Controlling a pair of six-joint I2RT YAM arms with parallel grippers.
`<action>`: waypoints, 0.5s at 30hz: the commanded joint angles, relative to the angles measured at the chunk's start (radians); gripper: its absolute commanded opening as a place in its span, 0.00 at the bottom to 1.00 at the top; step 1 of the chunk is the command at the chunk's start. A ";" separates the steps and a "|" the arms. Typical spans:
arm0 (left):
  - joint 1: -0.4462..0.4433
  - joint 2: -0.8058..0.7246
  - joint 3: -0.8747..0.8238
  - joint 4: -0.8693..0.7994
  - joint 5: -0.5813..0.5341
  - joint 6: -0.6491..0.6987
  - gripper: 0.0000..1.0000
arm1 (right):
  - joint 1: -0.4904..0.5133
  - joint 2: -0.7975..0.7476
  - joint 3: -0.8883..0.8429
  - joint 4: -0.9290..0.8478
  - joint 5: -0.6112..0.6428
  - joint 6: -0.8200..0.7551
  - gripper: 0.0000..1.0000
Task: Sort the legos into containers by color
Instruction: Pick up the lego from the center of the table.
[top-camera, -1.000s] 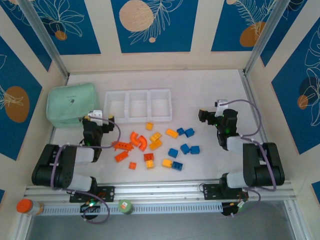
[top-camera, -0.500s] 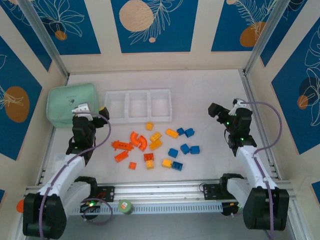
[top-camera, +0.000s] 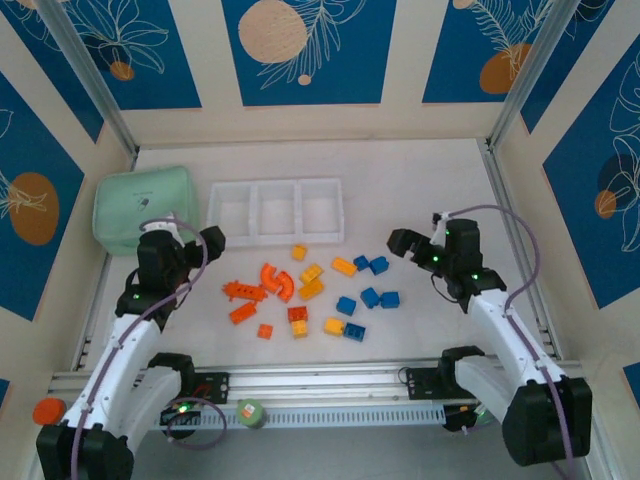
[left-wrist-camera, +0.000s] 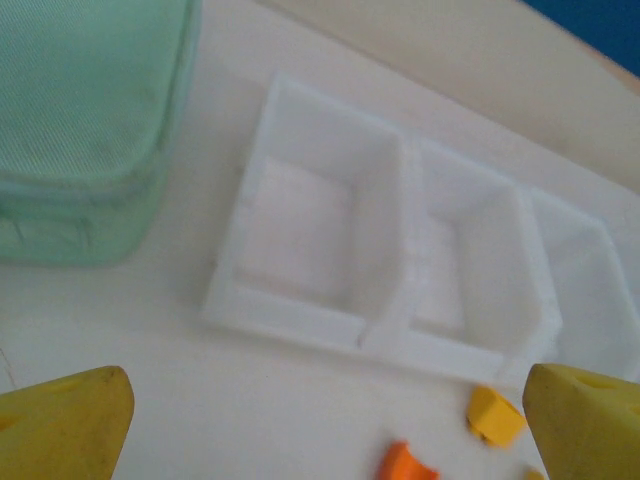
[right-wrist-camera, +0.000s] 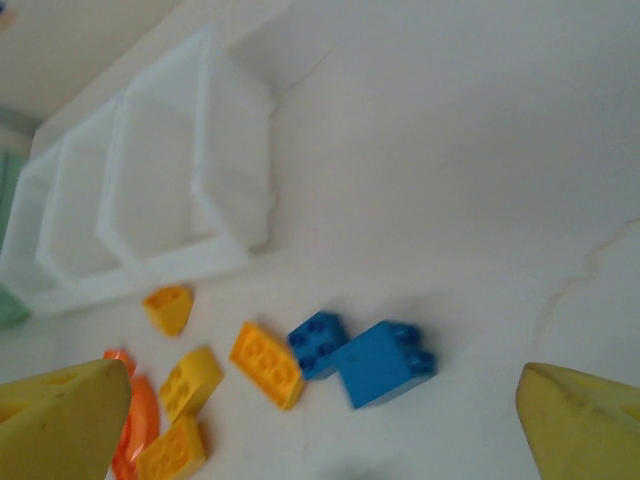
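The legos lie scattered on the white table in front of the tray: orange-red ones (top-camera: 278, 282) on the left, yellow-orange ones (top-camera: 311, 281) in the middle, blue ones (top-camera: 370, 297) on the right. The containers are three empty compartments of a white tray (top-camera: 275, 240). My left gripper (top-camera: 208, 240) hovers open near the tray's left front corner (left-wrist-camera: 290, 320), its yellow fingertips (left-wrist-camera: 60, 425) wide apart. My right gripper (top-camera: 400, 242) is open just right of two blue legos (right-wrist-camera: 385, 362), with a yellow one (right-wrist-camera: 266, 362) beside them. Neither holds anything.
A mint-green pouch (top-camera: 143, 208) sits left of the tray, close to my left arm. An orange-lidded jar (top-camera: 47, 411) and a green-lidded one (top-camera: 250, 412) stand by the front rail. Side walls close in the table left and right.
Both arms have unfolded from their tucked poses. The left gripper rose and turned near the tray's left front corner. The right gripper moved left towards the blue legos.
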 joint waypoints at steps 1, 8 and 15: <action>-0.008 0.010 0.036 -0.205 0.097 -0.114 0.99 | 0.089 0.043 0.070 -0.077 0.004 -0.057 0.99; -0.124 0.046 0.040 -0.350 0.135 -0.146 1.00 | 0.273 0.189 0.106 -0.038 0.029 -0.105 0.99; -0.280 0.068 0.042 -0.428 0.060 -0.248 0.94 | 0.408 0.299 0.101 0.081 0.024 -0.158 0.99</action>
